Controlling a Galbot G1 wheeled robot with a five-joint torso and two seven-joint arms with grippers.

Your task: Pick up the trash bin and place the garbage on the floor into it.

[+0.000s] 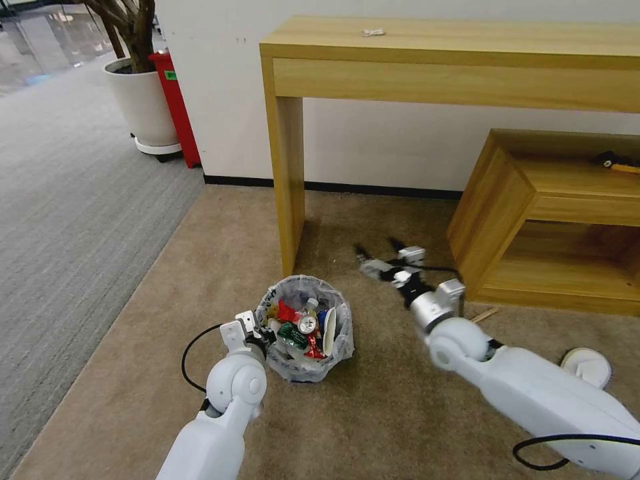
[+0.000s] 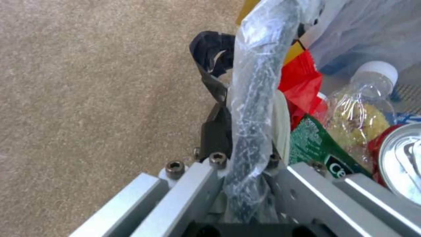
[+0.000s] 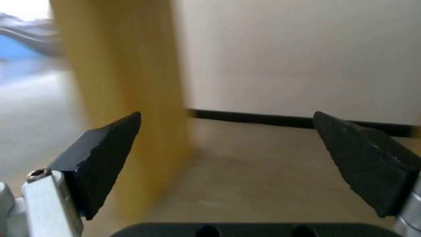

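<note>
While the left gripper (image 1: 263,331) sits clamped on the trash bin (image 1: 305,330) rim, the right gripper's (image 1: 379,252) fingers are spread with nothing between them, and a wooden stick (image 1: 485,315) lies on the floor (image 1: 373,413) behind those fingers, nearer that arm.

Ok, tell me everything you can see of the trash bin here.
The trash bin is a small round dark basket lined with a crinkled clear plastic bag. It stands upright on the beige carpet, near the wooden table's leg. It is full of litter: red wrapper, green packet, can, clear bottle. The left gripper is shut on its bag-covered rim.
</note>
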